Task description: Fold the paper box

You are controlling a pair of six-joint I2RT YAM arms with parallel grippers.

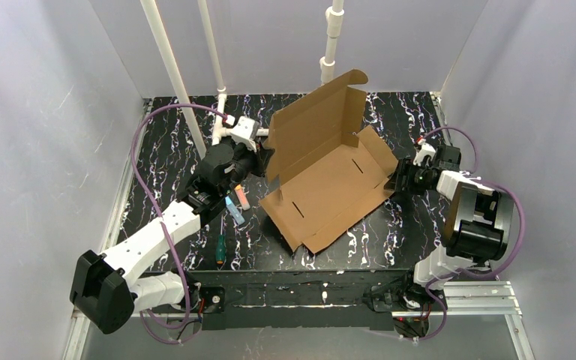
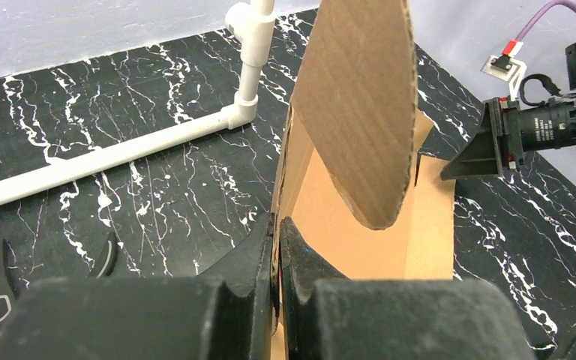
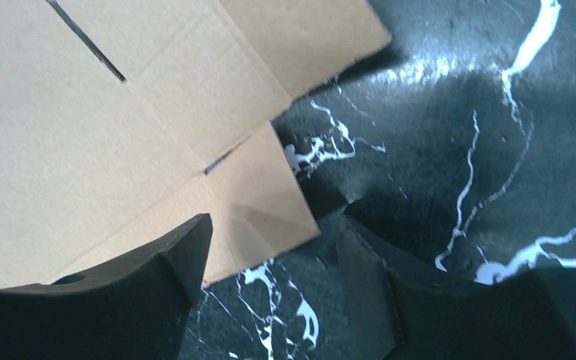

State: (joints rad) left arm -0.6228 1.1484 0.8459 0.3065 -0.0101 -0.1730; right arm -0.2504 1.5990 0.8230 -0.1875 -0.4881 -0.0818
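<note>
Left gripper (image 2: 277,234) on paper box (image 1: 328,180) (half-raised)

black marbled table (image 1: 157,161), pale grey walls (image 1: 45,112), white pipes (image 1: 171,67) behind.

black marbled table (image 1: 165,150) | white pipes (image 1: 166,60) | green-handled screwdriver (image 1: 218,251) | blue item (image 1: 234,211) | pink item (image 1: 242,198)

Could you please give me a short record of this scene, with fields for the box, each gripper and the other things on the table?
box: paper box, base lying on the table, rear panel raised
left gripper: jaws shut on the raised panel's edge
right gripper: jaws open at the box's right edge, nothing gripped
other items: white pipe, green-handled screwdriver
</note>
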